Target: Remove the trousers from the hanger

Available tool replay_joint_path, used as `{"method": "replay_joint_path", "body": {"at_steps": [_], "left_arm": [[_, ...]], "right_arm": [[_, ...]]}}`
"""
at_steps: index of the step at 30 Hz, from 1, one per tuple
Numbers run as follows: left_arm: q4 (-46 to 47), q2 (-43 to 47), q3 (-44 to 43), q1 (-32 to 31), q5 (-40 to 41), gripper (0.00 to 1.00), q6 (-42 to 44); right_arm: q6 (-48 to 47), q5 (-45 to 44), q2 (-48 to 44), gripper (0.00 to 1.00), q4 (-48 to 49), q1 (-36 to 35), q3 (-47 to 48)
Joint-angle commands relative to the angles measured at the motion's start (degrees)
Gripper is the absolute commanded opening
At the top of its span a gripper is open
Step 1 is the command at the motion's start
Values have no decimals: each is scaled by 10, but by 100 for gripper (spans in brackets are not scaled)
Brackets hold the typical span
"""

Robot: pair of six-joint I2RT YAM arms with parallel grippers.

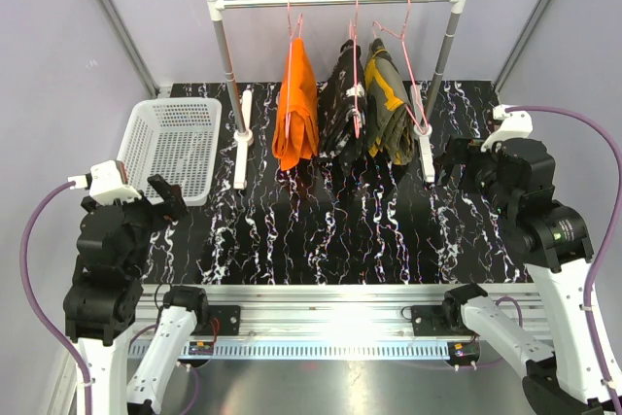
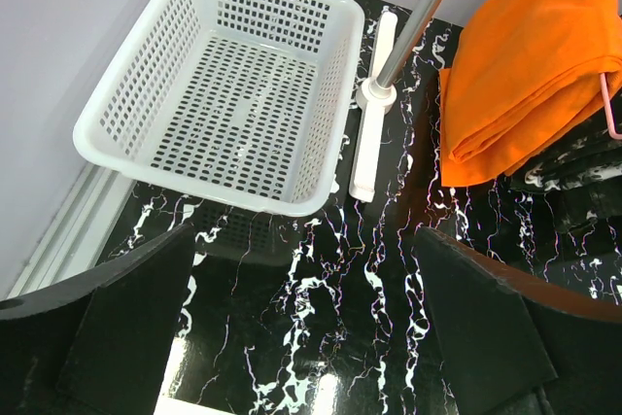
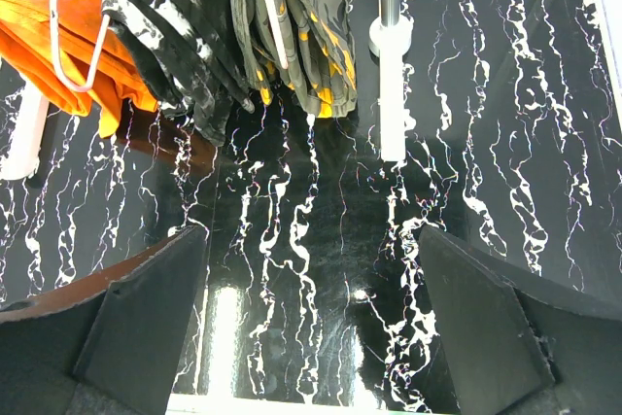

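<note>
1. Left tool [image 2: 303,240]: released, jaws spread wide, nothing between them. It hangs above the tabletop [image 1: 321,230] at the near left, just beside the near edge of the white perforated basket [image 2: 117,109].
2. Right tool [image 3: 311,235]: released, jaws spread wide, nothing between them. It hangs above the tabletop at the right, near the right foot of the garment rack [image 1: 335,0].
3. Trousers: all three pairs hang folded on pink wire hangers [image 1: 407,12] hooked over the rack's horizontal rail at the far side of the tabletop.
   - Orange trousers [image 1: 296,109]: leftmost.
   - Black speckled trousers [image 1: 340,104]: centre, just beside the orange pair.
   - Olive-green trousers [image 1: 387,104]: rightmost, with yellow parts, touching the black pair.
4. Clearance: both tools are well apart from the garments. The lower hems hang above the tabletop.
5. Basket: sits on the tabletop left of the rack's left post.
</note>
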State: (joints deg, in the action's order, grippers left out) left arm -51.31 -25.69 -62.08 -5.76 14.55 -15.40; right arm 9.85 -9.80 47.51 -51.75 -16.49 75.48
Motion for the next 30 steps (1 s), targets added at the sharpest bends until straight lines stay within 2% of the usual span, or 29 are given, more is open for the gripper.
{"method": "replay_joint_path", "body": {"at_steps": [1,7,12,20,23,25,30], "left_arm": [[24,-9,-1,-3,9,99,-3],[27,-24,-10,-4,-4,99,-13],[29,-37,-22,-5,-31,99,-21],[29,-51,-34,-7,-86,99,-31],[29,-52,-35,-7,-99,99,-32],[28,-52,-33,-7,-107,99,-32],[20,-50,-29,-7,-116,99,-26]], "right_arm": [[2,1,2,99,28,-2,5],[13,21,35,99,49,-2,46],[-11,51,108,99,60,-2,107],[-52,8,244,99,71,-2,199],[-71,7,306,94,70,0,237],[-84,21,334,83,84,1,258],[-89,79,407,72,162,30,270]]}}
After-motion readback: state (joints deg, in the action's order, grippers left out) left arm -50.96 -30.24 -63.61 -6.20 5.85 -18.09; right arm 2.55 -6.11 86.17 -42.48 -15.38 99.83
